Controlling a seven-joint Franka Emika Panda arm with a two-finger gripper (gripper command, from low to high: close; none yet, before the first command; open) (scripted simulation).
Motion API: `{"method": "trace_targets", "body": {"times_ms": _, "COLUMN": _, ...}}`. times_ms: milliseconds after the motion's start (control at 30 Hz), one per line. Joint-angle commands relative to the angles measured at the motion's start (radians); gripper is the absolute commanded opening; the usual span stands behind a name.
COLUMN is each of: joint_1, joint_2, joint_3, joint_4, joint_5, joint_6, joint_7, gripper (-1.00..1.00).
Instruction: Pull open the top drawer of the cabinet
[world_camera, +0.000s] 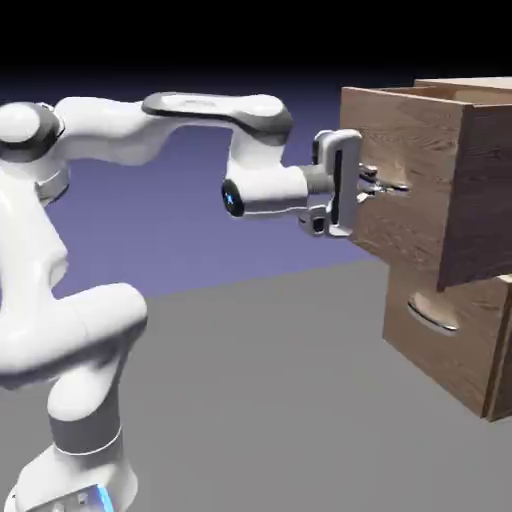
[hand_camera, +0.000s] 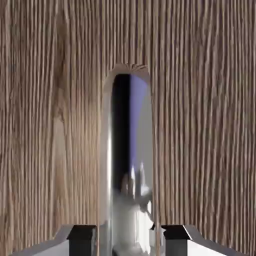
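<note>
The cabinet (world_camera: 492, 350) stands at the exterior view's right, brown wood grain. Its top drawer (world_camera: 410, 140) sticks out further toward the arm than the lower drawer (world_camera: 450, 350) beneath it. My gripper (world_camera: 373, 184) reaches level against the top drawer's front and is shut on its silver handle (world_camera: 396, 186). In the hand view the top drawer's front (hand_camera: 50, 125) fills the picture. The curved silver handle (hand_camera: 127, 150) runs up the middle, between my two grey fingertips (hand_camera: 82, 235), which sit close on either side of it; my gripper (hand_camera: 128, 236) is shut on it.
The lower drawer carries its own silver handle (world_camera: 432, 318), below and to the right of my hand. Grey table (world_camera: 260, 400) stretches between the robot's base and the cabinet. The white arm (world_camera: 150, 125) arches in from the lower left.
</note>
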Motion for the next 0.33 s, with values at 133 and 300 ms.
{"method": "trace_targets", "body": {"times_ms": 133, "joint_1": 0.181, "joint_2": 0.092, "joint_3": -0.119, "joint_4": -0.141, "joint_5": -0.049, "joint_6": 0.028, "joint_7": 0.041, "gripper": -1.0}}
{"method": "trace_targets", "body": {"times_ms": 300, "joint_1": 0.256, "joint_2": 0.134, "joint_3": -0.162, "joint_4": -0.193, "joint_5": -0.073, "joint_6": 0.052, "joint_7": 0.059, "gripper": 1.0}}
